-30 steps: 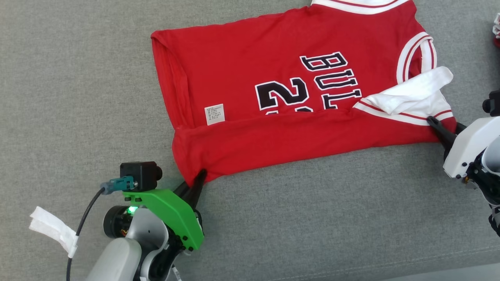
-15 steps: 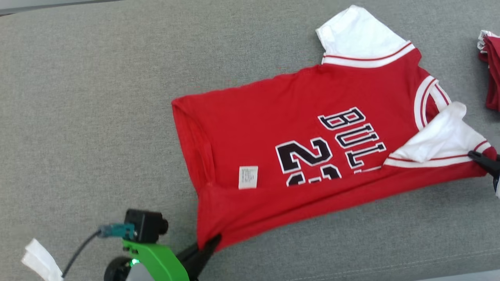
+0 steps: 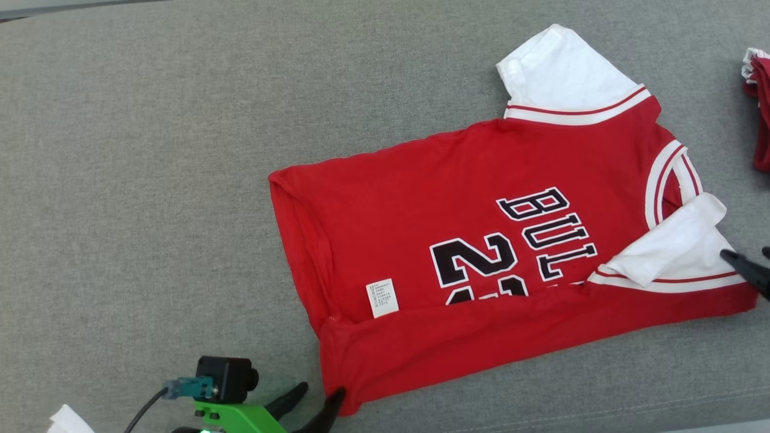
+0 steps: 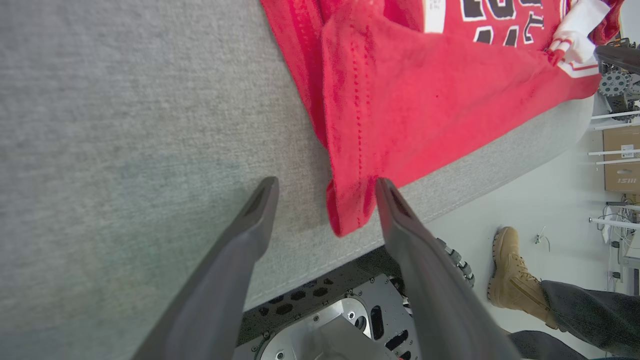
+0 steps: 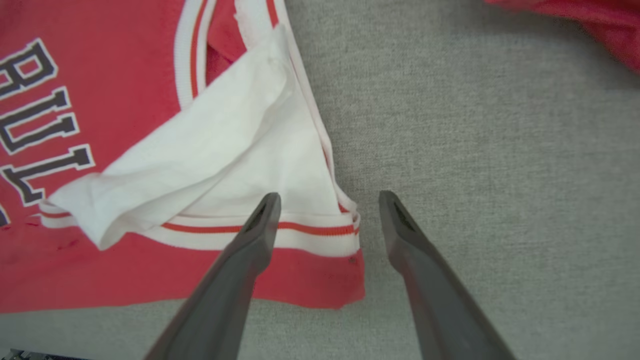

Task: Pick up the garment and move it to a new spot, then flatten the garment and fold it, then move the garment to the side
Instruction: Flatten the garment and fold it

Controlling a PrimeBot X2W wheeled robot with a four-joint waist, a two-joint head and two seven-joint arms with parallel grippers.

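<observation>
A red jersey [image 3: 481, 240] lies spread on the grey tabletop [image 3: 120, 180], right of centre in the head view. Its near long edge is folded up over the front, so the fold covers part of the black number and lettering. The far sleeve [image 3: 559, 72], white, lies flat and open, while the near sleeve [image 3: 668, 246] is turned in over the chest. A white label [image 3: 382, 297] shows close to the hem. The left tool [image 4: 325, 186] stands wide, its fingers either side of the jersey's near hem corner, which rests between them unpinched. The right tool [image 5: 330, 199] is likewise spread wide at the near shoulder corner, one finger over the striped white trim and the other over bare tabletop just beside the cloth. A second red cloth [image 3: 759, 108] lies apart at the right edge. A person's tan boot [image 4: 510, 270] stands on the floor beyond the tabletop's rim
</observation>
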